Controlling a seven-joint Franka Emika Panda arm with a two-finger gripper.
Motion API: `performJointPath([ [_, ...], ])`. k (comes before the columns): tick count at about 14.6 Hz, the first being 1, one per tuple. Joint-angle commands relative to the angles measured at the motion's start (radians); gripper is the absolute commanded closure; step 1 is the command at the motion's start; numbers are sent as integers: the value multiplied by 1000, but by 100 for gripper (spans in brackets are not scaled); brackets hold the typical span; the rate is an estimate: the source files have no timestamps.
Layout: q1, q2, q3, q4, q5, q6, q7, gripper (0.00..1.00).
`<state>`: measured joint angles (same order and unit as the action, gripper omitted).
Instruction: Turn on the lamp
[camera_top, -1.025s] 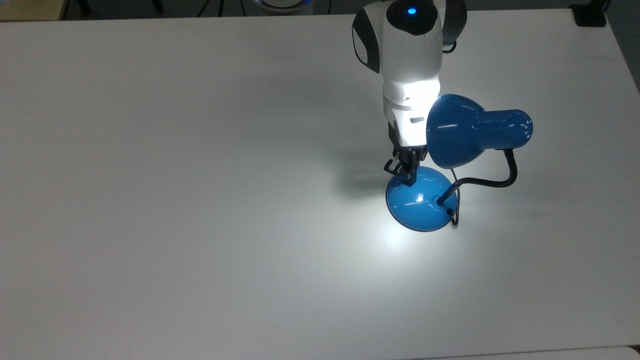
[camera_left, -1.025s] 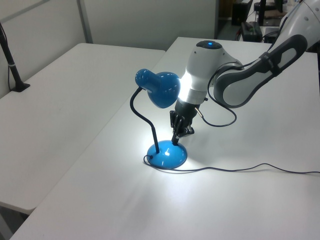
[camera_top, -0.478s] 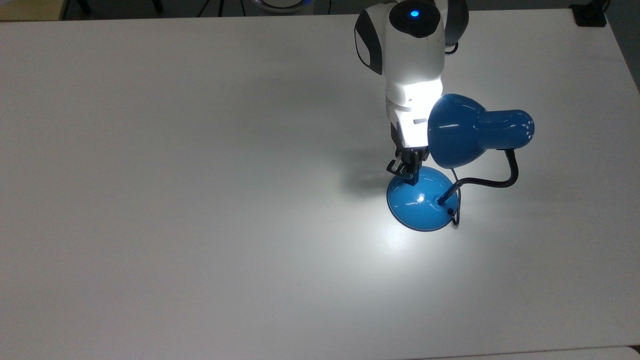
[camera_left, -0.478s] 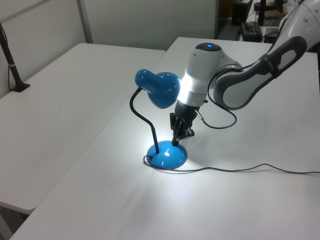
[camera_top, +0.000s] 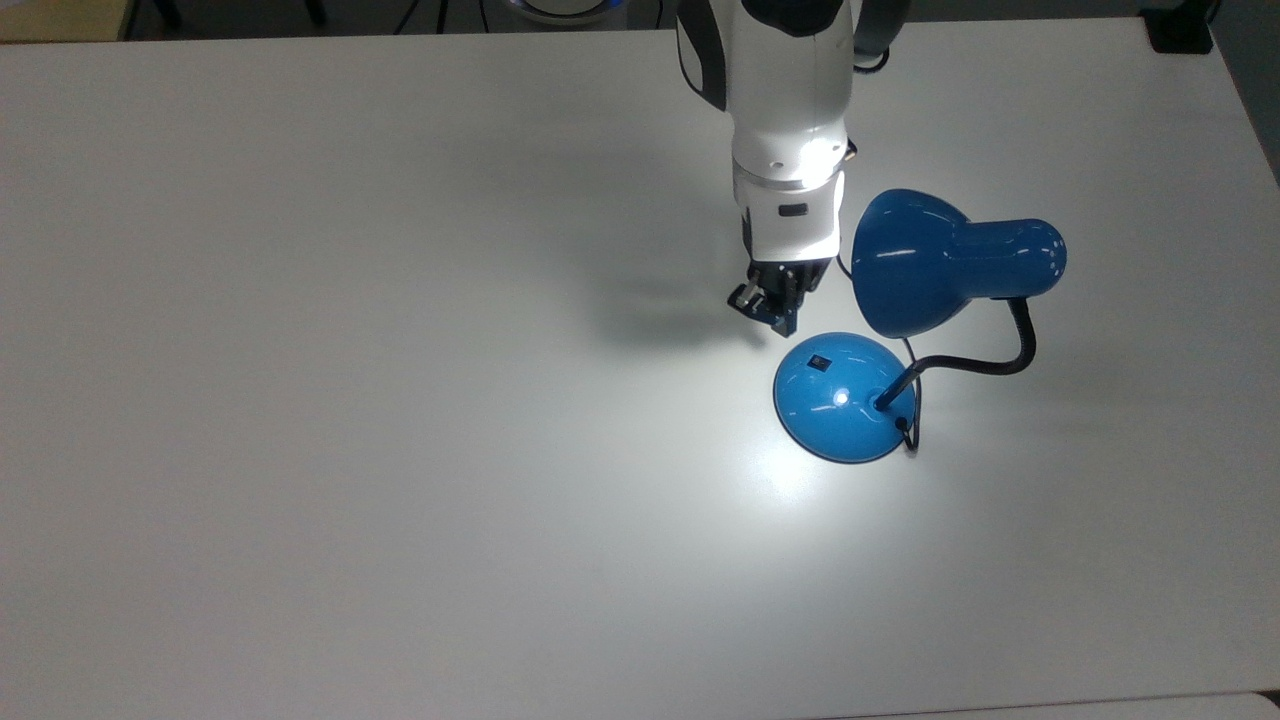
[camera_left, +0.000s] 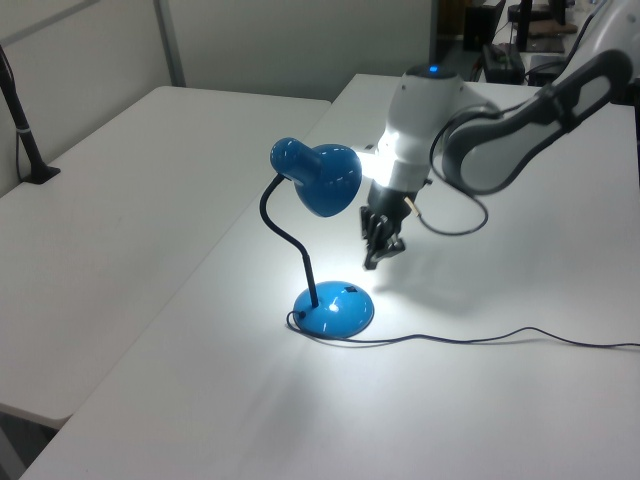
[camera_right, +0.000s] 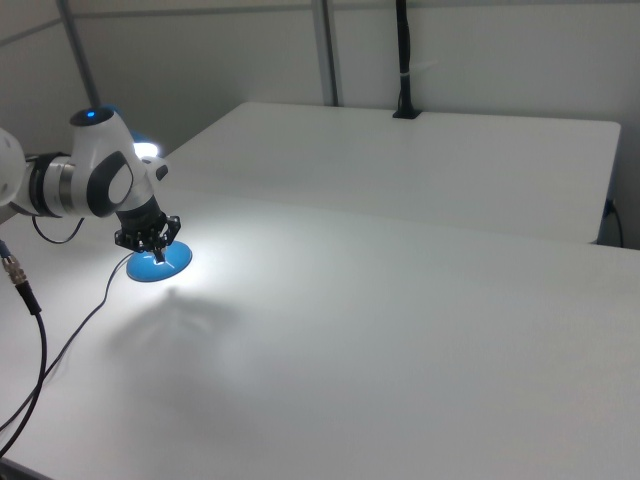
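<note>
One lamp (camera_top: 905, 330), one end effector (camera_top: 768, 302), two tables (camera_left: 150, 180).

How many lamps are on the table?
1. The lamp stands lit on the white table, toward the top view's right, beside the end effector.

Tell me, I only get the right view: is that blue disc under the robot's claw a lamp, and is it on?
Observer: Yes. The top view shows the lamp whole: a blue shade on a black bendy neck, above the base.
Operator: Is it lit?
Observer: The top view shows a bright pool on the table beside the base, so it appears on.
Operator: Is the claw touching it?
Observer: No. In the left view the gripper hangs above and clear of the base, with the switch uncovered.
</note>
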<state>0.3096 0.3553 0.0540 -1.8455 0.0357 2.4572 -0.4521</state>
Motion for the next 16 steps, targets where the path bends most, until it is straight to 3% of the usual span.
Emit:
performJointPath([
  [1,-65,-185,4,-77,15,-258,73,100],
  [6,-223,-236,3,103,15,-677,306,100],
  [7,-256,-242,-11,145,12,-754,350,58],
  [8,-268,-260,-40,161,4,-776,371,1],
  [11,-262,-282,-144,189,4,-779,461,0],
  [16,-296,-292,-154,210,-7,-788,516,0],
])
